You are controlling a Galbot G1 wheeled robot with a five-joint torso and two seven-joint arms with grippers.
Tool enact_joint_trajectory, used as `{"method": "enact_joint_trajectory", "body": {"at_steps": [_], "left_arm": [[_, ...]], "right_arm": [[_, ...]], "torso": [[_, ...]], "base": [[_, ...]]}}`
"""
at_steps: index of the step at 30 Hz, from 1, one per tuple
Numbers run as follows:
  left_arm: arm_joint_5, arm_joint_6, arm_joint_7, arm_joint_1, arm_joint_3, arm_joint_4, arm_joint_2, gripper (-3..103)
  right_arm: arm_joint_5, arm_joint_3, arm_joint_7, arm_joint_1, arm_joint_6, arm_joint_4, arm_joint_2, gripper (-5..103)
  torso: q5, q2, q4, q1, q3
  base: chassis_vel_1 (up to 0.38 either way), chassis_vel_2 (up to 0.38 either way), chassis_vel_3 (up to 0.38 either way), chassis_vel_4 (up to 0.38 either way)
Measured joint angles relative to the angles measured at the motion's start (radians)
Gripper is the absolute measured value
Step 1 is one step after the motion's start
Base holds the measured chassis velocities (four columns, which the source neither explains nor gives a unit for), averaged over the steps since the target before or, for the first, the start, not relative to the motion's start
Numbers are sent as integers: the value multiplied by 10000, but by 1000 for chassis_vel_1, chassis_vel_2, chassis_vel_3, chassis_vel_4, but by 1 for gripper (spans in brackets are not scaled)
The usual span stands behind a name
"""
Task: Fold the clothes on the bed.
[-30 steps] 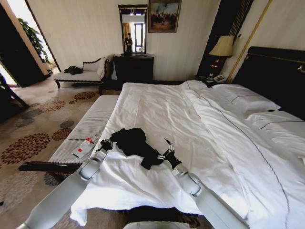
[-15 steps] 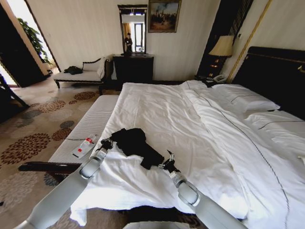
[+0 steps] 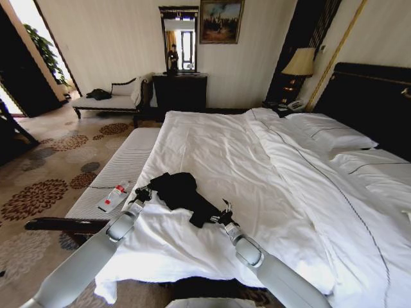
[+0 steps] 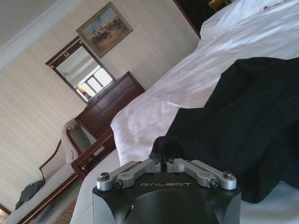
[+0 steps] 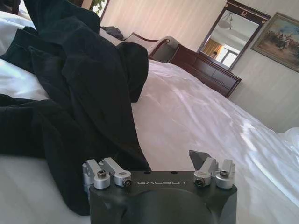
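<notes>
T-shirt (image 3: 182, 192) crumpled on bed (image 3: 218, 147); left gripper (image 3: 142, 194) pinched closed at its left edge, right gripper (image 3: 224, 212) spread wide at its right edge.

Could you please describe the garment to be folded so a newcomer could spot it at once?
On the big white bed, look near its foot edge. There a crumpled black T-shirt lies between the left gripper and right gripper, the bedding's one dark thing.
</notes>
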State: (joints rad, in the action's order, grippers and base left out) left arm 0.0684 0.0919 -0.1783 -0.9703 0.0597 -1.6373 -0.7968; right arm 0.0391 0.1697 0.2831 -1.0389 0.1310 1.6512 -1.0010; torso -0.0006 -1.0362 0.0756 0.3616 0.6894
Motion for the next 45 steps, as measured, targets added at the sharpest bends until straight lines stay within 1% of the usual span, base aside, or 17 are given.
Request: {"method": "enact_joint_trajectory", "body": {"at_steps": [2, 3, 5, 6, 8, 10, 11, 12, 14, 15, 17, 18, 23, 29, 38, 39, 45], "left_arm": [[-1, -6, -3, -35, 35, -7, 28, 0], [-2, -12, -3, -41, 44, -7, 32, 0], [-4, -23, -3, -45, 51, -9, 33, 0], [-6, -29, -4, -46, 52, -9, 33, 0], [-9, -33, -4, -46, 52, -9, 28, 0], [-9, -37, -6, -34, 51, -10, 18, 0], [-9, -37, -6, -34, 51, -10, 18, 0], [4, -57, -6, -8, 60, -18, 28, 0], [28, -65, -10, 22, 85, -25, 36, 0], [38, -69, -12, 42, 94, -25, 37, 0], [46, -71, -12, 58, 96, -25, 38, 0], [58, -75, -13, 77, 96, -25, 37, 0], [146, -95, -27, 130, 136, -75, -25, 0], [915, -135, -140, 372, 558, -465, -121, 0], [3210, 319, -526, 283, 2111, -2521, 14, 0], [3210, 319, -526, 283, 2111, -2521, 14, 0], [5025, 738, -1046, 300, 3421, -3942, 198, 0]], "right_arm": [[-7, -19, -138, 18, -251, -68, -27, 80], [-13, -25, -186, 28, -371, -94, -44, 70], [-23, -33, -230, 40, -544, -142, -72, 70], [-34, -36, -265, 51, -687, -189, -105, 58], [-10, -43, -291, 74, -816, -236, -180, 58], [123, -72, -309, 72, -949, -225, -247, 37], [123, -72, -309, 72, -949, -225, -247, 37], [184, -156, -380, 22, -1099, -209, -278, 27], [209, -246, -434, -47, -1181, -209, -310, 27], [211, -291, -454, -79, -1201, -209, -320, 15], [212, -332, -471, -112, -1221, -209, -329, 15], [217, -397, -493, -160, -1263, -201, -346, 5], [323, -722, -635, -294, -1727, -72, -435, 1], [1207, -1818, -769, -400, -2336, 1010, -459, 0], [4408, -3765, -811, -844, -2252, 3715, 579, 0], [4408, -3765, -811, -844, -2252, 3715, 579, 0], [4978, -5217, -1355, -1288, -2769, 5189, 1231, 0]], "torso": [[0, 0, 0, 0, 0], [0, 0, -1, 0, 0], [0, 0, 0, 0, 0], [-1, 0, 0, 1, 0], [0, 0, 0, 0, 0], [0, 0, 0, 0, 0], [0, 0, 0, 0, 0], [-1, 0, -1, 0, 0], [0, 0, 0, 1, 0], [1, 0, 0, 0, 0], [1, 0, 0, 0, 0], [0, 0, 0, 0, 0], [1, 0, 0, 0, 0], [2, 0, -2, 1, 0], [2, 0, 0, 0, 0], [2, 0, 0, 0, 0], [0, 0, -1, 0, -1]], "base": [[0, 0, 0, 0], [0, 0, 0, 0], [0, 0, 0, 0], [0, 0, 0, 0], [0, 0, 0, 0], [0, 0, 0, 0], [0, 0, 0, 0], [0, 0, 0, 0], [0, 0, 0, 0], [0, 0, 0, 0], [0, 0, 0, 0], [0, 0, 0, 0], [0, 0, 0, 0], [0, 0, 0, 0], [0, 0, 0, 0], [0, 0, 0, 0], [0, 0, 0, 0]]}}
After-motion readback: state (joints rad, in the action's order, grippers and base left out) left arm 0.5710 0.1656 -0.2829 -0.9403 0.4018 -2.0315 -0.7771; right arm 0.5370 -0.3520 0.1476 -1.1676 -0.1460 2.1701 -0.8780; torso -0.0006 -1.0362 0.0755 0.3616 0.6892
